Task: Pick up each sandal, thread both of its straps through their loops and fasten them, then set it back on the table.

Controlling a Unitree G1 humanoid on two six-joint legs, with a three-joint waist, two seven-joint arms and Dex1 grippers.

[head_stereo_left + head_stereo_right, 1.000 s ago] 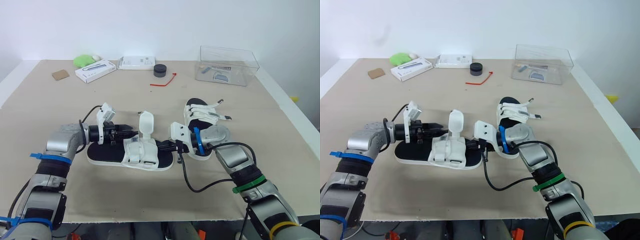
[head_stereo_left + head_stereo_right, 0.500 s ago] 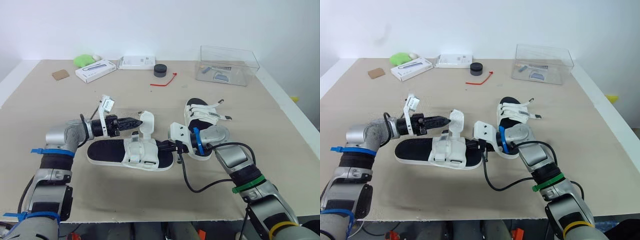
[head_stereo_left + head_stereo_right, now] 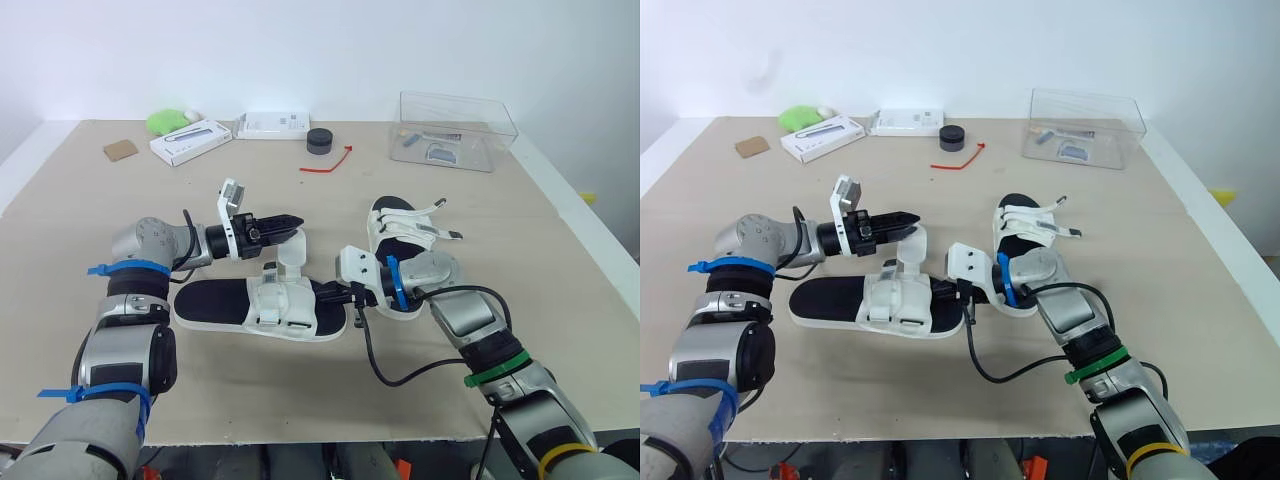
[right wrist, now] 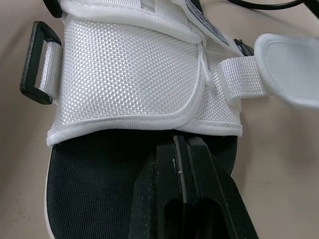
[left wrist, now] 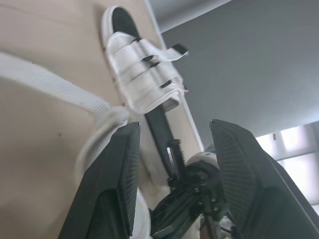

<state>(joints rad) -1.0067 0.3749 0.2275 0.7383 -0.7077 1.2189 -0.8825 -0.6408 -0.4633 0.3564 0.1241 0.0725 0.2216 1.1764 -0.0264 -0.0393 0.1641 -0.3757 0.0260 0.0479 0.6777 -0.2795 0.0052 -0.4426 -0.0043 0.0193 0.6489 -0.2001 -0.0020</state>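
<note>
Since the earlier frame, the left gripper (image 3: 290, 220) has travelled from beside the strap toward the far edge of the worktop (image 3: 250, 390). It now hovers just above the top of the loose strap (image 3: 291, 256). The camera view and the right gripper (image 3: 347, 296) are unchanged.

Step in hand, as judged: fastening the near sandal (image 3: 215, 303). It lies flat at the middle of the worktop, toward the near edge, with one strap standing up unthreaded. The second sandal (image 3: 405, 232) lies just beside it on the side of the right edge. Its straps are across the foot, but whether they are fastened cannot be told.

Jaw state:
- Left gripper: jaws part open. The strap end lies beside one finger (image 5: 117, 174), not clamped.
- Right gripper: jaws closed together, resting on the black insole at the sandal's end. No material is visible between them.

The next move calls for closing the left jaws on the strap tip, then guiding it to a black loop (image 4: 36, 64) on the upper. The right gripper should steady the sandal during this.
</note>
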